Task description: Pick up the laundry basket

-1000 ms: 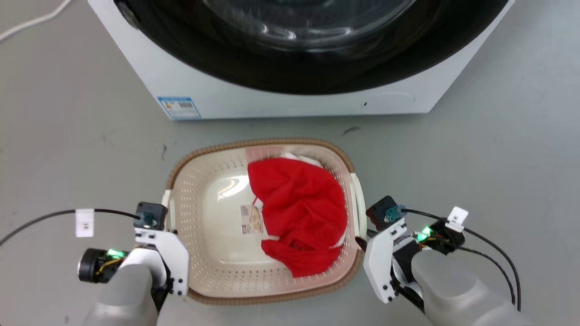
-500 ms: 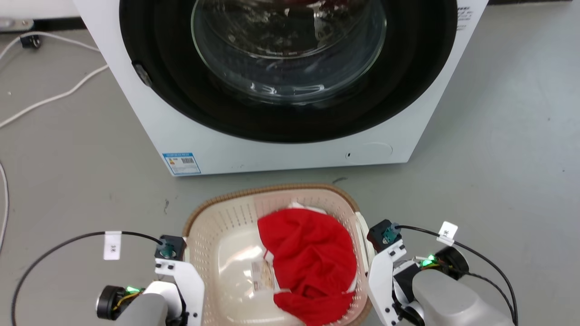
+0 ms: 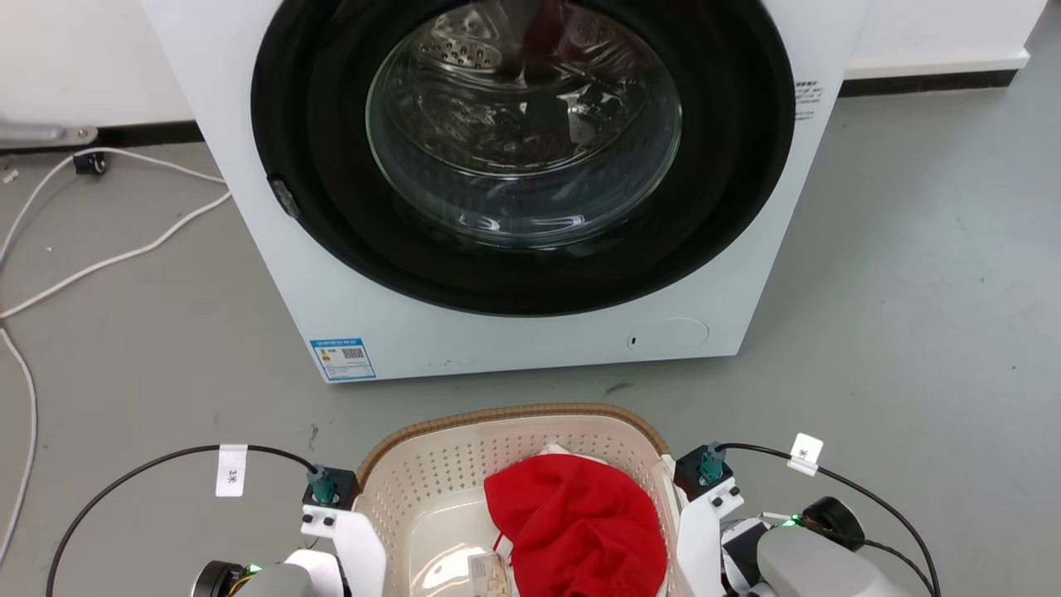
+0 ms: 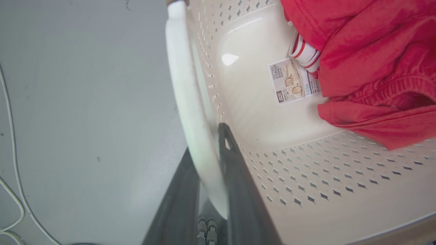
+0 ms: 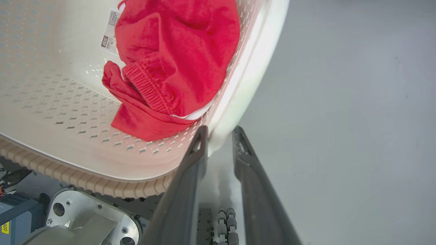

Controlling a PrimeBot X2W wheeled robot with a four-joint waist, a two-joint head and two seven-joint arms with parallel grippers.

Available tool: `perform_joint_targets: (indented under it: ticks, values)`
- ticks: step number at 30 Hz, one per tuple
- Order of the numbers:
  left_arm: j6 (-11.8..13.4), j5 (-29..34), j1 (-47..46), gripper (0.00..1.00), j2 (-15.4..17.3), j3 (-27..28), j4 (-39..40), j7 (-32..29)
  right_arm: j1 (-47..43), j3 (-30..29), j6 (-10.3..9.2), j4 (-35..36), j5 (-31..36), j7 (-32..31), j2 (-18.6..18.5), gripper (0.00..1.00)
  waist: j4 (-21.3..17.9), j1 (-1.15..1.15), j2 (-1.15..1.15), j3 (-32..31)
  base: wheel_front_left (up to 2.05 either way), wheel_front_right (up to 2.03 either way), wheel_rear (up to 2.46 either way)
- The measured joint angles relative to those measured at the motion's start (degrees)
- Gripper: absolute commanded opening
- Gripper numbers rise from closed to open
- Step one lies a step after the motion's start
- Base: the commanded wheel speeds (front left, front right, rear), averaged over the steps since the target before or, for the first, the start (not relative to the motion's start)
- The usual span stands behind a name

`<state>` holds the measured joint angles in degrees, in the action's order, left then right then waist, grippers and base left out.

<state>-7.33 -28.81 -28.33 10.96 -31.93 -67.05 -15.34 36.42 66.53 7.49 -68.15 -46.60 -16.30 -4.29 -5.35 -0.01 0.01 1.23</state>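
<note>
There is one washing machine (image 3: 398, 332) with one blue label (image 3: 342, 358) on its front, and one laundry basket (image 3: 431, 485). In the basket lie one red garment (image 3: 580, 531) and one sticker (image 4: 293, 85). Two grippers are in view, a left gripper (image 4: 206, 139) and a right gripper (image 5: 220, 128), along with two white cable tags (image 3: 231, 470).

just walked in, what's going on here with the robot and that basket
The robot is picking up a laundry basket in front of a washing machine. Its left gripper is clamped on the left handle and its right gripper on the right handle. A red garment lies in the basket. In the right wrist view the near rim hangs over a metal part of the robot, so the basket seems lifted.
</note>
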Motion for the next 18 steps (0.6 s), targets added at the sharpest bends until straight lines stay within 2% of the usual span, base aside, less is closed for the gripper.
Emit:
perform_joint_targets:
  ticks: [6,18]
  values:
    - [0.00,-4.14,0.01,0.00,1.37,-4.00,1.99,-2.02,0.15,1.81,0.00,1.09,-1.94,-1.46,-0.91,0.00,-0.08,0.00,0.00,-1.66,0.00,0.00,0.00]
    - [0.02,-9.85,-1.09,0.00,1.62,-8.66,1.60,-3.59,0.81,4.02,0.00,0.88,-4.41,-2.45,-1.14,0.00,-0.16,0.00,0.00,-3.89,0.00,0.00,0.00]
